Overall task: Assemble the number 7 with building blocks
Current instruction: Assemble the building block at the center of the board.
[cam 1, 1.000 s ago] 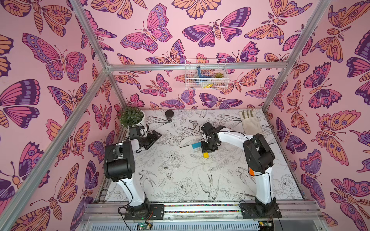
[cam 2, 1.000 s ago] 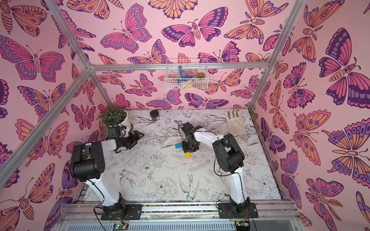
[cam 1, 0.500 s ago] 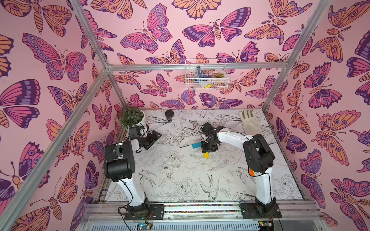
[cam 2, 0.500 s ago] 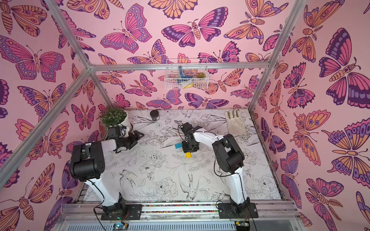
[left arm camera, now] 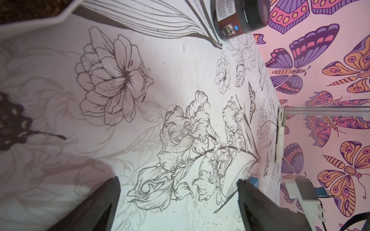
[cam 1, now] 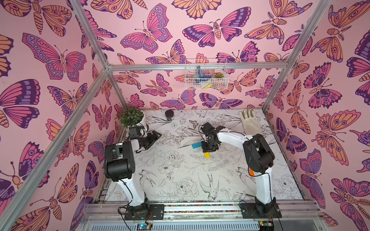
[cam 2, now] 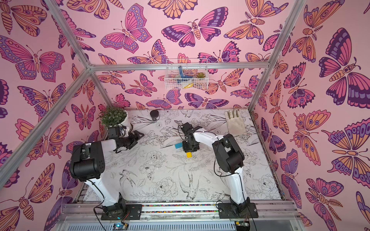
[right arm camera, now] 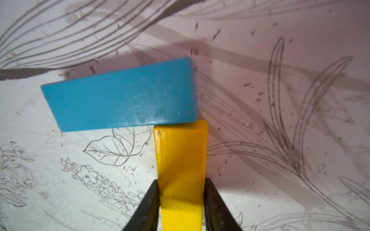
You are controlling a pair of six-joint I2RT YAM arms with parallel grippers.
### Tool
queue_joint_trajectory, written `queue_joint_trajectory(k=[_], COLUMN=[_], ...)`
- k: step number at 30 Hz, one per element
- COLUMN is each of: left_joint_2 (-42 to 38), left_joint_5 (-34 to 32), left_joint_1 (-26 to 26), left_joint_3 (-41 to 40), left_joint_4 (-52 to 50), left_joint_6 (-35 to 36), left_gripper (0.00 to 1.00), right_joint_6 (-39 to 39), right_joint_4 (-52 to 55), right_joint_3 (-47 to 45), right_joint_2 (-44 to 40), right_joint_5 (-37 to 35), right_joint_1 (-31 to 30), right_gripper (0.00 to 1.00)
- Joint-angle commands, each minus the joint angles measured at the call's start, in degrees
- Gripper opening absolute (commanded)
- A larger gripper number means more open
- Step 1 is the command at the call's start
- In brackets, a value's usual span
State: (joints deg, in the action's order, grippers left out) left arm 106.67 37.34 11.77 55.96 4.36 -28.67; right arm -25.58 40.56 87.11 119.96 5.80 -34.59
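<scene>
Butting blue bar (right arm camera: 120, 96) long edge nr corner: yellow bar (right arm camera: 181, 160) end.

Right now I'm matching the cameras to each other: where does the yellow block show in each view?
In a top view: the yellow block lies mid-table, just nearer the camera than the right gripper.
In a top view: same mid-table spot.
Left wrist: not in it.
Right wrist: the yellow block sits between the right gripper's fingers.
Shared landmark: the blue block, at the yellow block's far end.
</scene>
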Motion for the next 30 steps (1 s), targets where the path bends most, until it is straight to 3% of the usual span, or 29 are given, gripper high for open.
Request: queue_joint_trajectory(k=[1, 5, 10, 13, 15, 17, 22, 30], left_joint_2=[1.61, 1.61, 1.61, 1.61, 1.61, 1.65, 1.61, 1.61], left_joint_5=[-0.33, -0.31, -0.31, -0.26, -0.26, -0.23, -0.26, -0.20], left_joint_1=[0.44, 0.40, 0.44, 0.41, 0.42, 0.38, 0.40, 0.44], left_joint_3=[-0.77, -0.77, -0.77, -0.84, -0.81, -0.80, -0.77, -0.86], left_joint_4=[-1.72, -1.72, -1.72, -1.75, -1.72, -1.72, -1.72, -1.72], left_joint_6=[-0.15, -0.16, -0.13, -0.16, -0.16, -0.16, -0.15, -0.11], left_gripper=[0.97, 0.97, 0.97, 0.97, 0.97, 0.97, 0.97, 0.97], right_joint_6=[-1.18, -2.74, -3.86, -3.86, -3.87, -3.79, -3.81, -3.51], right_joint_4=[1.66, 0.49, -0.32, -0.30, -0.54, -0.74, -1.59, -1.53], right_joint_3=[-0.86, -2.01, -2.83, -3.17, -3.87, -4.52, -5.56, -5.48], right_joint_2=[0.04, -1.12, -2.22, -2.80, -3.65, -4.82, -7.83, -7.24], right_joint_5=[-1.76, -1.65, -1.45, -1.66, -1.75, -1.76, -0.86, -0.30], right_joint_1=[0.05, 0.05, -0.01, -0.04, -0.04, -0.04, -0.04, -0.04], right_gripper=[0.34, 0.29, 0.30, 0.44, 0.61, 0.65, 0.67, 0.61])
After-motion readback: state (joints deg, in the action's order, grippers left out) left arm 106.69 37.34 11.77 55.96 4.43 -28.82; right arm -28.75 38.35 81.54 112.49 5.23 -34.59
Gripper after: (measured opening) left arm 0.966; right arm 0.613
